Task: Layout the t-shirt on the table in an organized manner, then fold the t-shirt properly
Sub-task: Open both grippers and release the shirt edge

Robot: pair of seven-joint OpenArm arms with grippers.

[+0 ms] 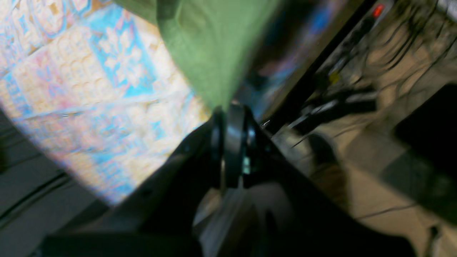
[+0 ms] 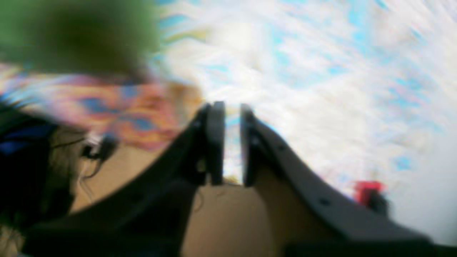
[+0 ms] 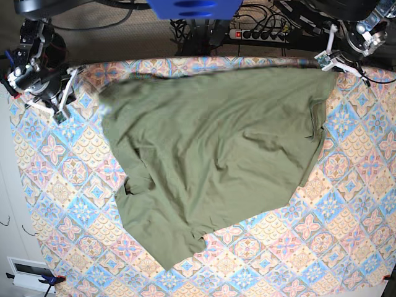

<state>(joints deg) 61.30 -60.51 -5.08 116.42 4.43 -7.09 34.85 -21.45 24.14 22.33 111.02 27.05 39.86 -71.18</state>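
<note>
Olive shirt (image 3: 210,154) spread on table (image 3: 346,247), hem edge at 12 o'clock, sleeves toward 6, lying skewed. Left gripper (image 1: 228,110) clamped on shirt corner at 1 o'clock. Right gripper (image 2: 232,142) slightly parted, empty, just beside corner at 10 o'clock.

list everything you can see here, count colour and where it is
t-shirt: one, olive green, spread wrinkled over the middle of the table, one top corner pinched by the left claw
table: one, cloth of pink, blue and cream diamond tiles, fills most of the base view
power strip: one, pale with a red switch, on the floor beyond the table's far edge, among dark cables
left claw: one, black, at the table's far corner, shut on the t-shirt
right claw: one, black, at the other far corner, jaws slightly apart, nothing between them
</note>
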